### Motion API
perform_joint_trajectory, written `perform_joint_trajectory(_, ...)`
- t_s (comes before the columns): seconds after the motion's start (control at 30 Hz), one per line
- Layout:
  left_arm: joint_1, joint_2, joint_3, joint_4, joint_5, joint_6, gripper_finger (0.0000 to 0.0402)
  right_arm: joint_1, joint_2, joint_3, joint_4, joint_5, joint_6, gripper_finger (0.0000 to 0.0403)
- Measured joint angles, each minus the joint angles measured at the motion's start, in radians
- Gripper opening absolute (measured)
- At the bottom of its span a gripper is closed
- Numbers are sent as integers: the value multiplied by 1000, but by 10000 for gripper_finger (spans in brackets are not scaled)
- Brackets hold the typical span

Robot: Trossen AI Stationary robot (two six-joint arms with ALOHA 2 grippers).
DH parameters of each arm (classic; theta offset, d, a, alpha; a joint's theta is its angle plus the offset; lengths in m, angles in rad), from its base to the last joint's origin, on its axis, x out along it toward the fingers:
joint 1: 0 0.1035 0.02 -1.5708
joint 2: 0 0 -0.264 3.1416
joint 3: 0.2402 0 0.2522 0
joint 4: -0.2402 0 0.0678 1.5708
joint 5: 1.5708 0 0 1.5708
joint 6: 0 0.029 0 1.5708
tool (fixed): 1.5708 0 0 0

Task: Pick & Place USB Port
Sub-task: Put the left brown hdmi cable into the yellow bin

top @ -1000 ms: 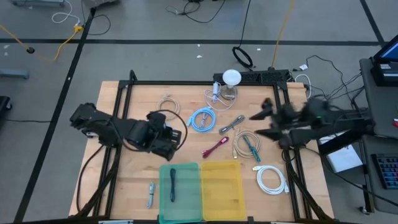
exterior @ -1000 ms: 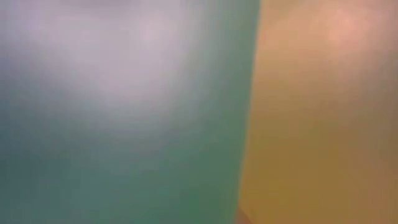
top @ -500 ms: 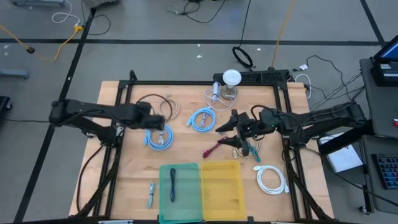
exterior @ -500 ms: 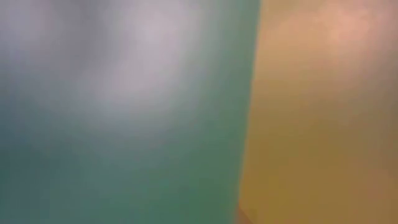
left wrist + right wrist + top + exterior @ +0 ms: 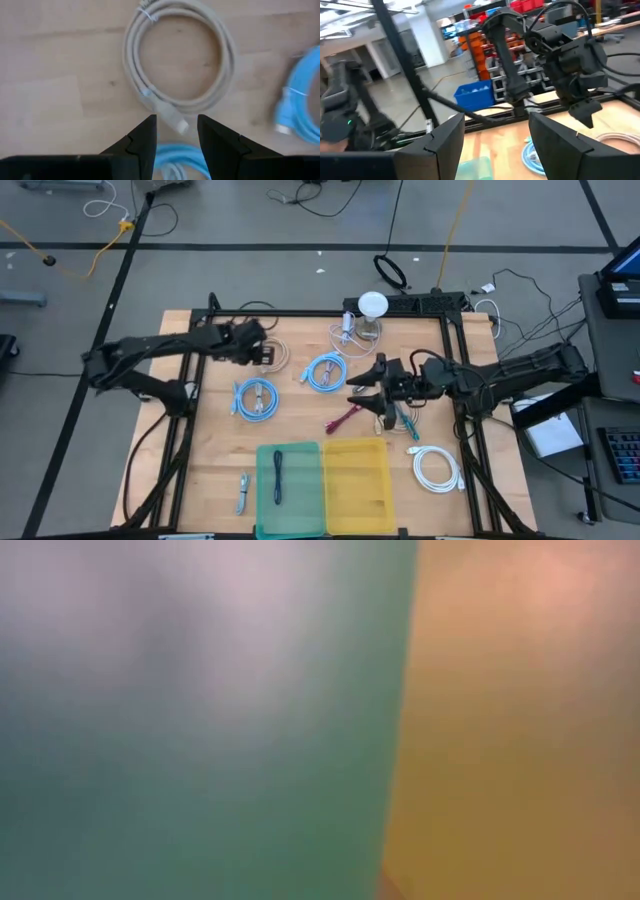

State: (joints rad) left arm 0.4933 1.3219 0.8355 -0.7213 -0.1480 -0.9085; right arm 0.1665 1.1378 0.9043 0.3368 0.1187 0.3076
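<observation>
While the green bin [image 5: 290, 476] holds a black cable [image 5: 278, 475], the yellow bin [image 5: 355, 472] lies bare

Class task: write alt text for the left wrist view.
The left gripper, fingers open, hovers over a coiled grey cable on the wooden table. Parts of two blue cables show at the frame's edges.

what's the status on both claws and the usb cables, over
Left claw open, empty, above grey coiled cable. Right claw open, over mid-table cables by magenta cable. Black cable in green bin; yellow bin empty.
</observation>
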Motion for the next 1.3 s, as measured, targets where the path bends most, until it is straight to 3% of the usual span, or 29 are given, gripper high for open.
perform_joint_trajectory(0.23, 52, 268, 216, -189, -70, 191, 146, 8, 0, 0, 15, 12, 13, 213)
perform_joint_trajectory(0.43, 80, 381, 317, -221, -114, 233, 146, 31, 0, 0, 14, 12, 13, 210)
perform_joint_trajectory(1.3, 144, 395, 308, -196, -88, 233, 146, 73, 0, 0, 13, 11, -2, 210)
